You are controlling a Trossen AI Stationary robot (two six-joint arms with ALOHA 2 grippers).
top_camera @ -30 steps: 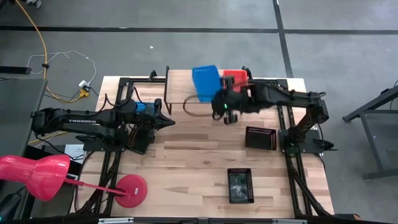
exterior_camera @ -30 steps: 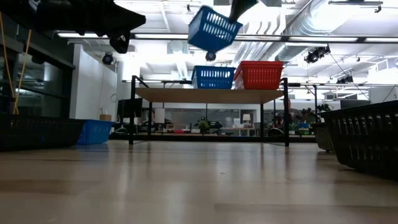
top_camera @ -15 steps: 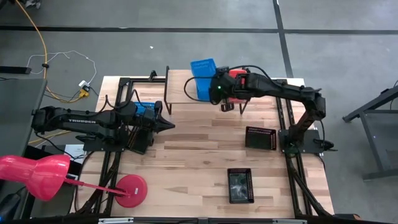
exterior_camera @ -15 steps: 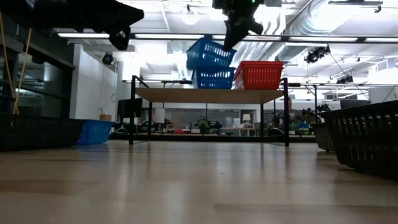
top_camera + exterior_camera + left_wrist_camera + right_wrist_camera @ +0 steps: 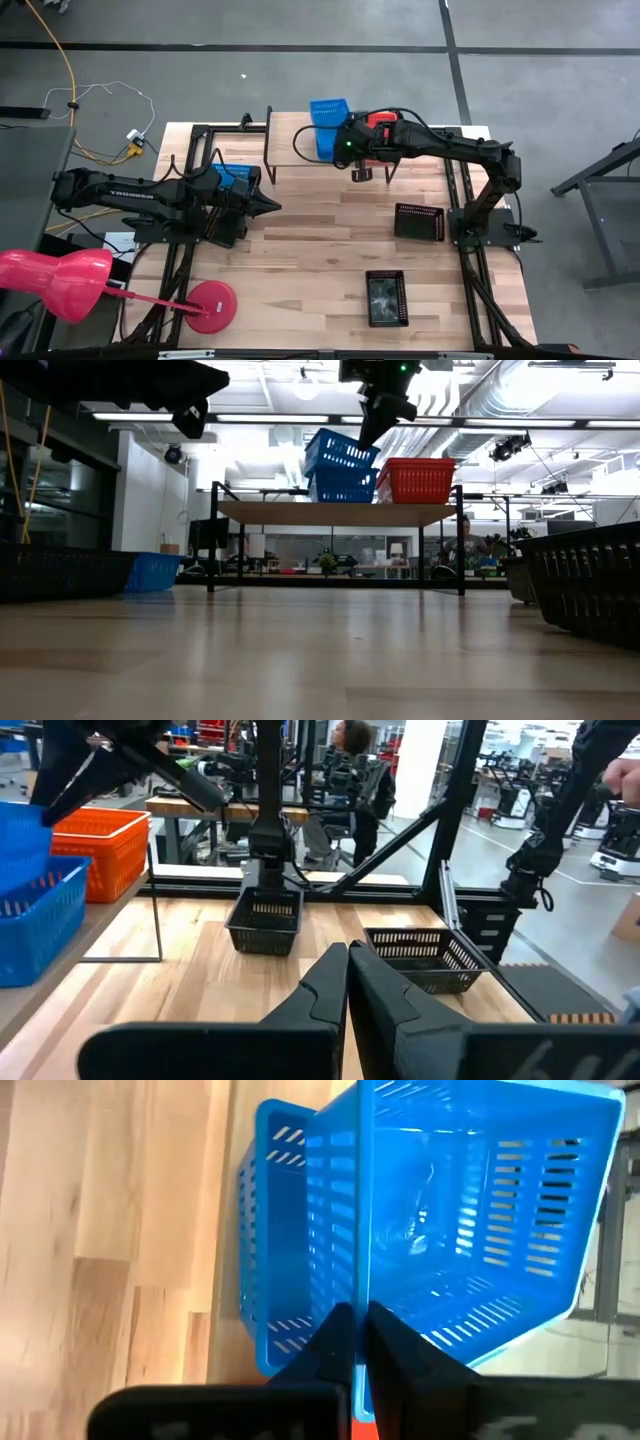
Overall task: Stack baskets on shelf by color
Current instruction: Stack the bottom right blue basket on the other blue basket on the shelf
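From above, the right gripper point(image 5: 349, 150) sits over the shelf point(image 5: 285, 152) at the far edge of the table point(image 5: 320, 270), its fingers closed on the rim of a blue basket point(image 5: 329, 125); just beside that basket on the shelf is a red basket point(image 5: 378, 122), mostly covered by the arm. The table-level view adds what the overhead one cannot: the held blue basket point(image 5: 341, 452) is tilted, its low edge resting in a second blue basket point(image 5: 343, 485) that stands flat on the shelf point(image 5: 340, 512), with the red basket point(image 5: 416, 480) touching that one's side. The right wrist camera shows the grip itself, both fingers pinched on the thin wall of the upper basket point(image 5: 470, 1230), and the lower basket point(image 5: 285, 1260) beneath it on the plank. The left gripper point(image 5: 268, 203) hangs over the table in front of the shelf with its jaws pressed together and empty, a third blue basket point(image 5: 235, 176) just beside the arm. Its wrist camera looks along the table to two black baskets, one farther off point(image 5: 265, 920) and one nearer point(image 5: 420, 955), which the overhead view places well in front of the shelf point(image 5: 419, 221) point(image 5: 386, 298). A red lamp base point(image 5: 208, 305) stands at the table's near corner.
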